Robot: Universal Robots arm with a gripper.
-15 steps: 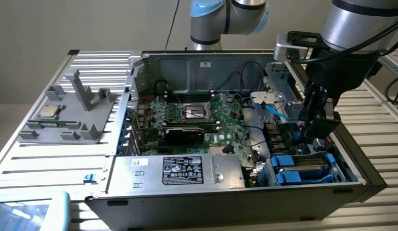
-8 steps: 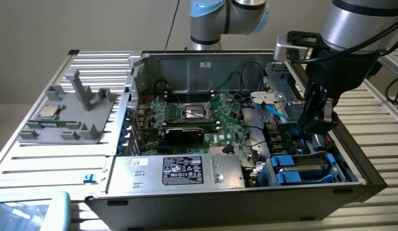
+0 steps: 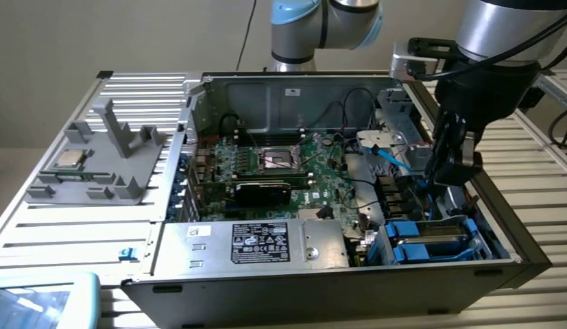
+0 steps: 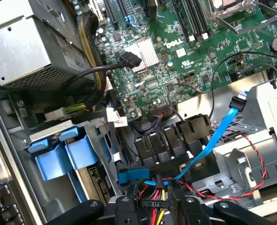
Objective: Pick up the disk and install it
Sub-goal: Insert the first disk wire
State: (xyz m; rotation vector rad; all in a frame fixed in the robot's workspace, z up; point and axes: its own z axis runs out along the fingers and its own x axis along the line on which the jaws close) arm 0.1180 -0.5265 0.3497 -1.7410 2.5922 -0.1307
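Note:
The disk (image 3: pixel 431 240), silver-grey in its bright blue carrier, sits in the drive bay at the case's front corner on the exterior view's right. Its blue end tabs (image 4: pixel 58 157) show in the wrist view. My gripper (image 3: pixel 450 173) hangs inside the case just above and behind that bay. In the wrist view my gripper (image 4: pixel 153 206) has its fingers (image 4: pixel 125 210) pressed against both sides of a black power plug (image 4: pixel 152 202) with red, yellow and black wires. A blue data cable (image 4: pixel 213 138) runs up from beside the plug.
The green motherboard (image 3: pixel 283 164) fills the case floor. A silver power supply (image 3: pixel 251 243) with a black-and-white sticker lies along the front. A grey fixture (image 3: pixel 100 161) with a small chip stands outside on the exterior view's left. Loose cables cross near the bay.

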